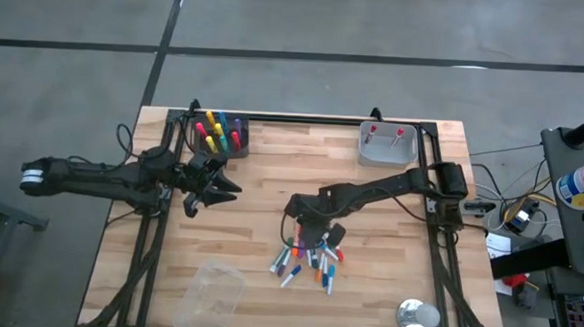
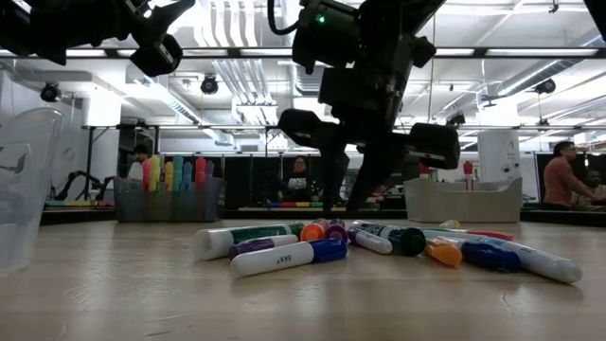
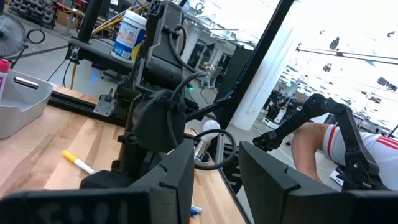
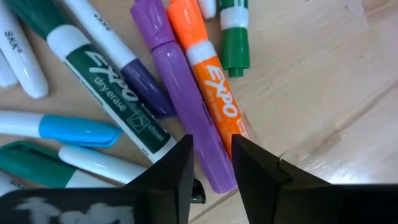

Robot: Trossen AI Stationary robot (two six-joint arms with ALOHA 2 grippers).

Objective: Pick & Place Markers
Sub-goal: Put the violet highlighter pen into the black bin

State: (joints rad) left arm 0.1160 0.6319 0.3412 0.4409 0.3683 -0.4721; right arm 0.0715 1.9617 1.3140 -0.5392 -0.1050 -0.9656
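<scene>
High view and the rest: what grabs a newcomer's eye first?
The pile of markers strewn in mixed colours on the wooden table, near its front middle, stands out at once. The right gripper hangs directly over that pile, its fingers straddling a purple marker beside an orange one. At the table's back left, a dark bin holds markers standing upright, with the left gripper just in front of it.

Right hand (image 1: 320, 236) lowered, fingers parted, left hand (image 1: 211, 184) raised
</scene>
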